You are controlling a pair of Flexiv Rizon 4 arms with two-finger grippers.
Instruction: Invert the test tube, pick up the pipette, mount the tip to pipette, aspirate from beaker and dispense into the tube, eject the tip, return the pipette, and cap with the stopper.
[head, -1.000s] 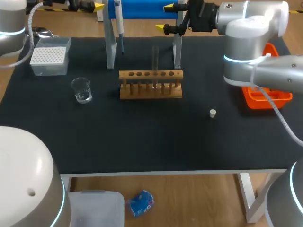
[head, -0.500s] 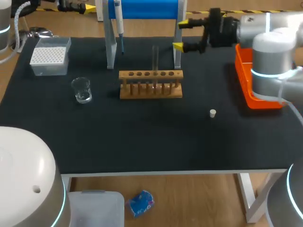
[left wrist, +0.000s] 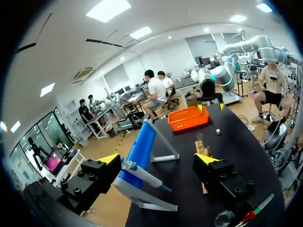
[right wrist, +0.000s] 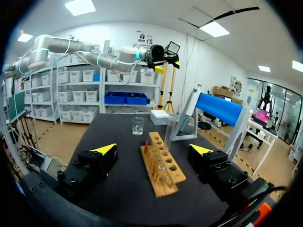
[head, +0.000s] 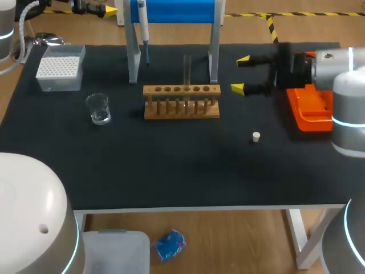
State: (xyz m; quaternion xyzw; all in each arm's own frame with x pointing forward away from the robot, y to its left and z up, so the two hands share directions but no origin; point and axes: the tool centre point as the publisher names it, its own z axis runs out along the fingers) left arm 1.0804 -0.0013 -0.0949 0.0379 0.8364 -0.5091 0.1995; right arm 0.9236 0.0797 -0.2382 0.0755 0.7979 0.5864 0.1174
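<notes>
The right arm (head: 348, 91), entering at three o'clock in the head view, is smooth silver-grey tubing with thin glowing pale-blue rings at the joints and a black wrist block. The left arm (head: 7, 34), at ten o'clock, has the same finish, with a ribbed pale hose (head: 23, 34) beside it. The left gripper (left wrist: 157, 159) and right gripper (right wrist: 153, 150) have blocky black fingers dotted with round screw holes and wedge-shaped yellow tips.

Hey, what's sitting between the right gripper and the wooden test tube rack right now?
Nothing: in the right wrist view, only bare black table lies between the right gripper and the wooden test tube rack ahead.
</notes>
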